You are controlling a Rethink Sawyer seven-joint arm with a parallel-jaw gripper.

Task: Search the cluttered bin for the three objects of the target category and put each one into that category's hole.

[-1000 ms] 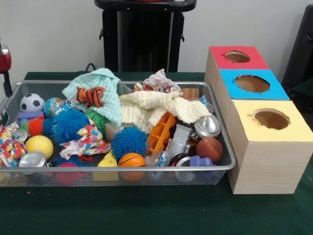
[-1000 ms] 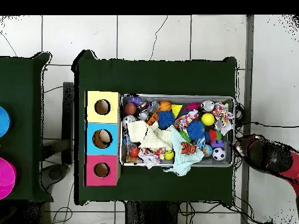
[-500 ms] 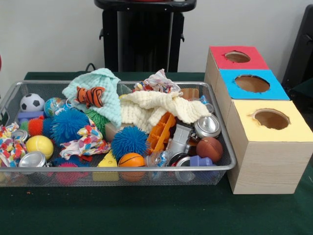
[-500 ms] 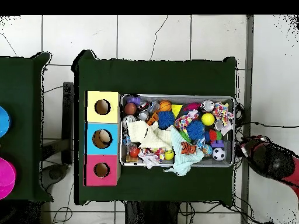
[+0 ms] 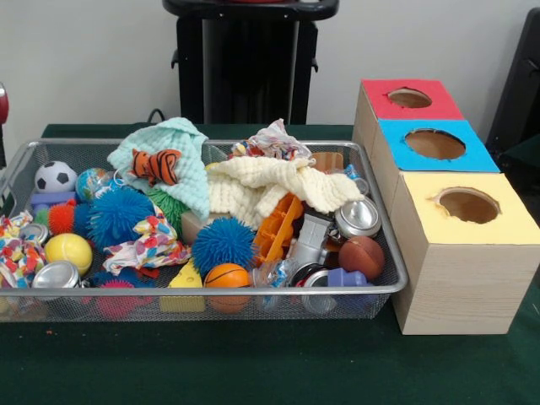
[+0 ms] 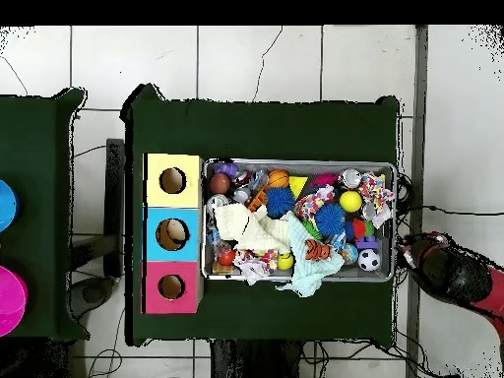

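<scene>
One fuzzy striped tiger (image 5: 155,164) on knit cloth (image 5: 177,160) | wire-mesh bin (image 5: 371,221) | hand (image 6: 443,271) grip unclear

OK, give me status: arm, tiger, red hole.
Arm off the table's side past the wire bin, carrying nothing visible. Tiger plush on the mint cloth, untouched. Red hole unblocked.

The robot arm (image 6: 455,277) has a red shell with black parts and rounded shapes. The pedestal (image 5: 250,59) is a black upright column under a wide black top plate.
</scene>
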